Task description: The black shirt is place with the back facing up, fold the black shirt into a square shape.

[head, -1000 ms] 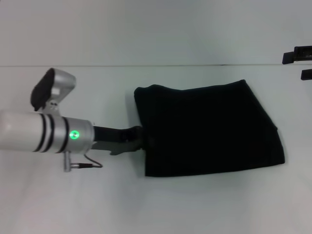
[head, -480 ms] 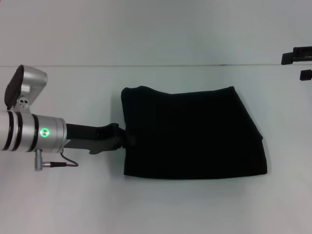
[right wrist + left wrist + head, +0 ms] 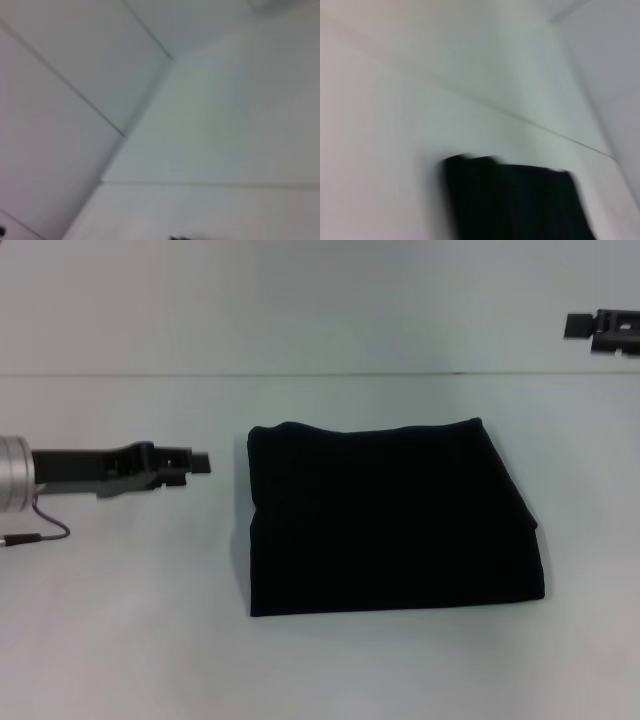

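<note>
The black shirt (image 3: 390, 515) lies folded into a near-square block in the middle of the white table, its smooth plain side up. The left wrist view also shows the black shirt (image 3: 515, 200), blurred, with no fingers in the picture. My left gripper (image 3: 198, 462) hovers a little to the left of the shirt's left edge, apart from it, open and holding nothing. My right gripper (image 3: 602, 328) is far off at the back right, well away from the cloth. No lettering shows on the shirt.
The white table (image 3: 120, 640) runs back past a thin seam line (image 3: 300, 374). A thin cable (image 3: 40, 530) hangs from my left arm at the left edge. The right wrist view shows only pale wall and table surfaces.
My left gripper dragged the folded shirt leftward by its left edge, then let go and pulled back to the left. My right gripper shifted at the back right.
</note>
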Available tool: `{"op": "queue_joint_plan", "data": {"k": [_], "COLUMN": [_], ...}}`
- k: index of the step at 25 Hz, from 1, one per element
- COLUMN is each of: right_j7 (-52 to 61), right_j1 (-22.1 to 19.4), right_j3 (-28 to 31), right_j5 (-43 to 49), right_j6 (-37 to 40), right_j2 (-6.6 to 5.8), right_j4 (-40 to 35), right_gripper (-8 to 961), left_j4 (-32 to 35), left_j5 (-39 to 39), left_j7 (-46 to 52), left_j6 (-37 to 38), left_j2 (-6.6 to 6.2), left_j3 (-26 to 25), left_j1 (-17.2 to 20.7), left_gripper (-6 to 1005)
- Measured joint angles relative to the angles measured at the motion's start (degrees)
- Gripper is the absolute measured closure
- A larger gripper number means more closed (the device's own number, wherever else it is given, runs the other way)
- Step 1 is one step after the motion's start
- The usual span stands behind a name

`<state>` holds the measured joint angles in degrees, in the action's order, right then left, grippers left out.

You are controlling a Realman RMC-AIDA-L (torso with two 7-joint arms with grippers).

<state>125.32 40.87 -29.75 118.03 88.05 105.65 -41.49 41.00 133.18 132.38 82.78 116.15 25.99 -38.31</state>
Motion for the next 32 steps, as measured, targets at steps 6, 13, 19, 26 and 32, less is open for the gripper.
{"op": "queue_joint_plan", "data": {"k": [6, 13, 19, 26, 32], "right_j7": [-26.6, -43.8, -44.7, -44.4, -44.4], "right_j1": [-9.8, -16.9, -16.1, -13.8, -12.2], "right_j3": [1.2, 1.4, 0.2, 0.2, 0.1], "right_j5": [-7.7, -6.2, -0.6, 0.0, 0.0], "right_j6": [-0.4, -0.2, 0.2, -1.4, -2.8], "right_j2": [6.65, 12.00, 12.82, 12.97, 12.69], "right_j4": [-1.2, -0.9, -0.3, 1.3, 3.5], "right_gripper": [6, 6, 6, 6, 6], "left_j4": [0.5, 0.1, 0.7, 1.7, 1.2], "left_j5": [-1.4, -5.0, -5.4, -6.6, -7.7], "left_j7": [-16.9, -33.8, -34.6, -35.6, -38.8], "left_j6": [5.9, 6.3, 5.6, 1.7, -2.2], "left_j2": [-0.20, 2.44, 3.72, 6.14, 7.77], "left_j3": [-1.7, 1.3, 10.9, 11.5, 11.5], "left_j1": [-0.9, -1.8, -2.7, -1.7, -1.1], "left_gripper": [406, 131, 113, 112, 112]}}
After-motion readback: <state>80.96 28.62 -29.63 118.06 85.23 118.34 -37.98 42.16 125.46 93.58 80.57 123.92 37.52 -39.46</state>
